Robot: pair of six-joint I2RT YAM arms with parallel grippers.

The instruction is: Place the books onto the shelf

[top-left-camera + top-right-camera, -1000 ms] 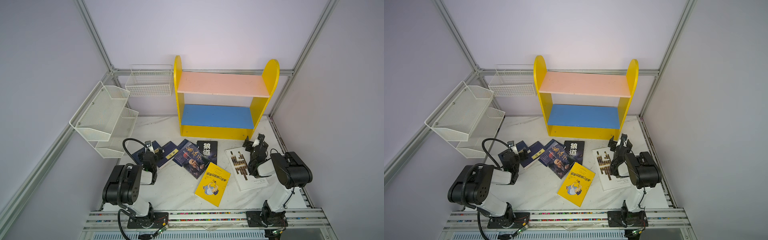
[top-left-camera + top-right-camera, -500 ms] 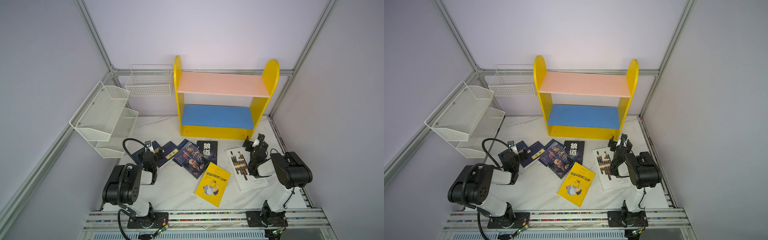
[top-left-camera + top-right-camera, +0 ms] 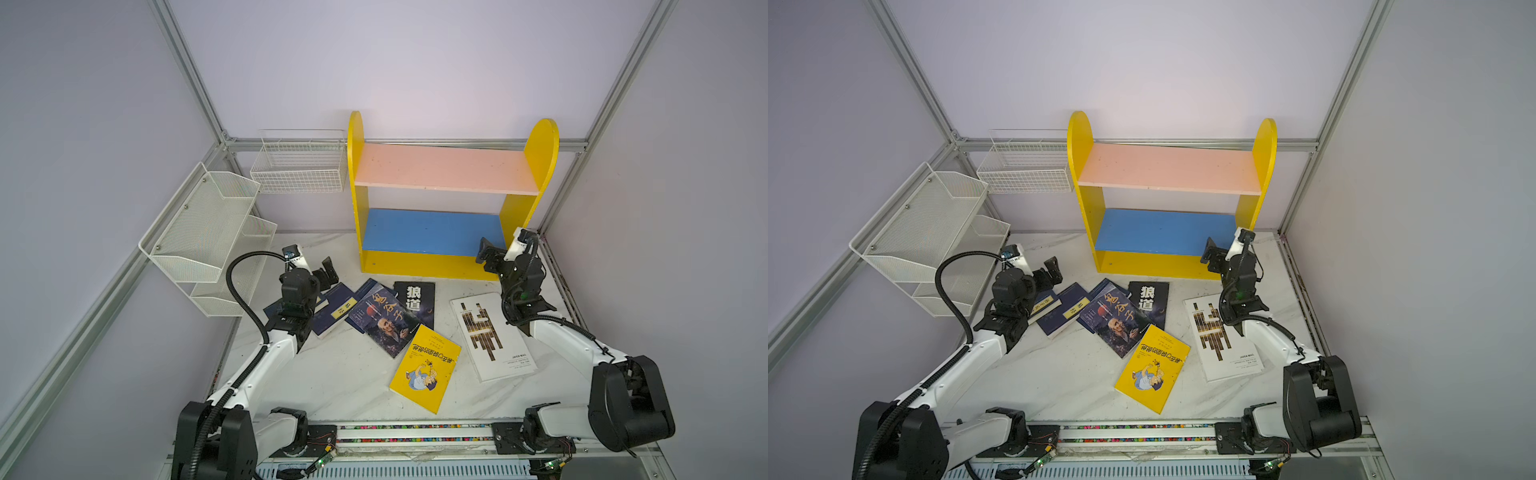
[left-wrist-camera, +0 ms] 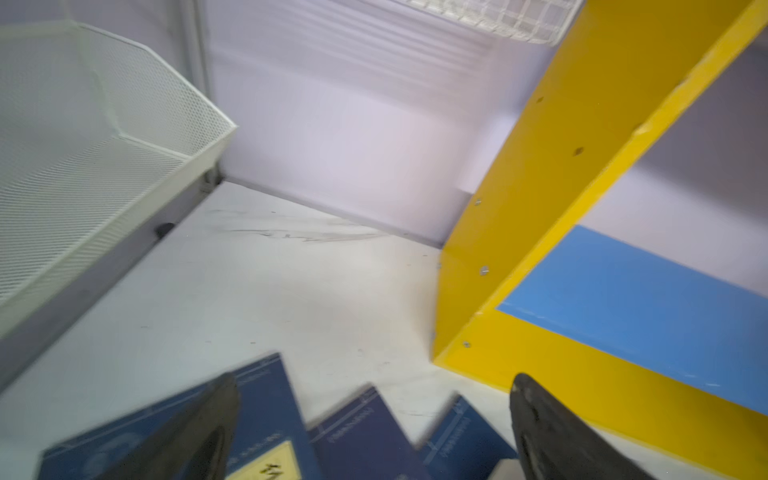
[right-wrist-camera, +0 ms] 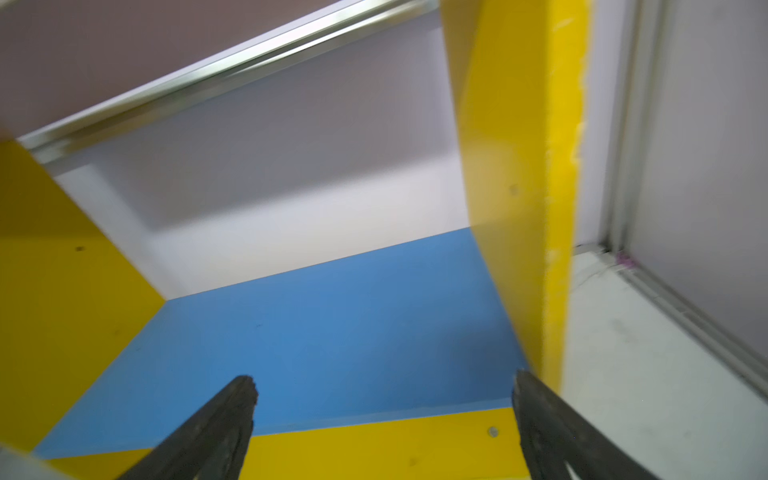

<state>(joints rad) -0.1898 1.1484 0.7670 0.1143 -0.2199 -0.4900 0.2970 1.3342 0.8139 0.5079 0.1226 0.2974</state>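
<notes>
White marble tabletop (image 3: 332, 374), walls on three sides. Yellow wooden bookcase with pink and blue boards (image 3: 432, 266) at the back. Seven paperbacks (image 3: 386, 320) lie flat just before its base, narrow bare strip between. Left gripper (image 4: 374, 382) spread wide, empty, above the leftmost ones. Right gripper (image 5: 384, 380) spread wide, empty, at its right front edge.

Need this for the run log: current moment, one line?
phase: pre-grasp | left gripper: jaws open, empty, by navy books | right gripper: jaws open, empty, facing shelf | books: all on table
</notes>
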